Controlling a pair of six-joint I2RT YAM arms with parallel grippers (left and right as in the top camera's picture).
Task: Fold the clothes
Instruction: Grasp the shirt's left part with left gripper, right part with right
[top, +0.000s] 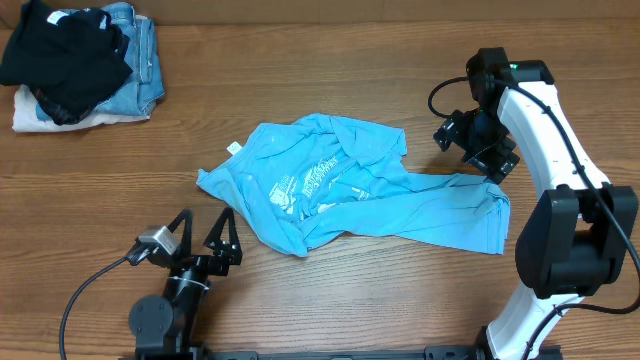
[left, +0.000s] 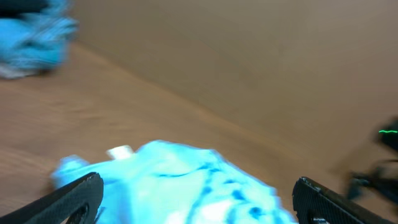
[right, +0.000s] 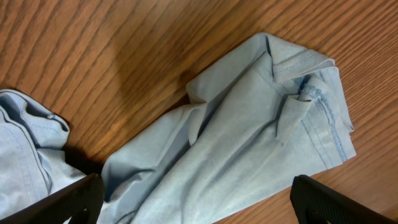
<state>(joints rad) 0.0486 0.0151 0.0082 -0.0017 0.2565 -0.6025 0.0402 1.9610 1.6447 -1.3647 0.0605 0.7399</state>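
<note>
The light sky-blue T-shirt (top: 345, 185) lies crumpled on the wooden table, white print facing up, one part stretching right to a hem (top: 490, 215). My left gripper (top: 205, 240) is open and empty near the front edge, just left of the shirt's lower corner; its wrist view shows the shirt (left: 186, 180) blurred ahead between the fingers (left: 196, 205). My right gripper (top: 480, 150) is open and empty above the shirt's right part; its wrist view shows the folded cloth and hem (right: 261, 124) under the open fingers (right: 199, 202).
A pile of a black garment (top: 65, 55) on blue denim jeans (top: 140, 50) lies at the back left corner. Black cables run from both arms. Bare wood surrounds the shirt.
</note>
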